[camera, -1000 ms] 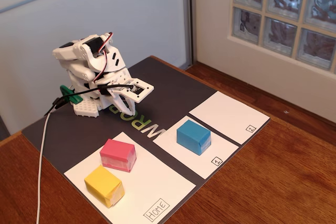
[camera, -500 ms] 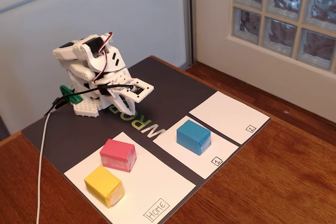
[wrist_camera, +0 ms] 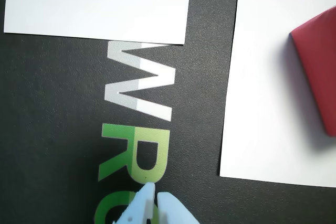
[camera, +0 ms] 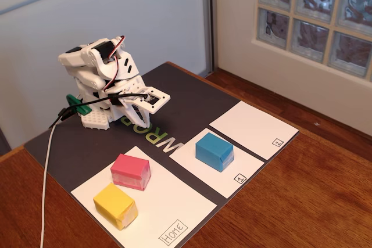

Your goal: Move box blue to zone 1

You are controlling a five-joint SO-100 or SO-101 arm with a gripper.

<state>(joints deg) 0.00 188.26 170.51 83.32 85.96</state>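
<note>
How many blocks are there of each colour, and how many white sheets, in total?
Blue block: 1
Pink block: 1
Yellow block: 1
White sheets: 3, marked "1", "2" and "Home"
Total: 6

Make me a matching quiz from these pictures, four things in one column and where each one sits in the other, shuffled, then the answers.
Things:
1. blue box
2. pink block
3. yellow block
4. pincer

Places:
A. on the Home sheet, nearest the camera in the fixed view
B. above the dark mat with the lettering
C. on zone 1
D. on the Home sheet, nearer the arm

Pairs: 1-C, 2-D, 3-A, 4-B
</note>
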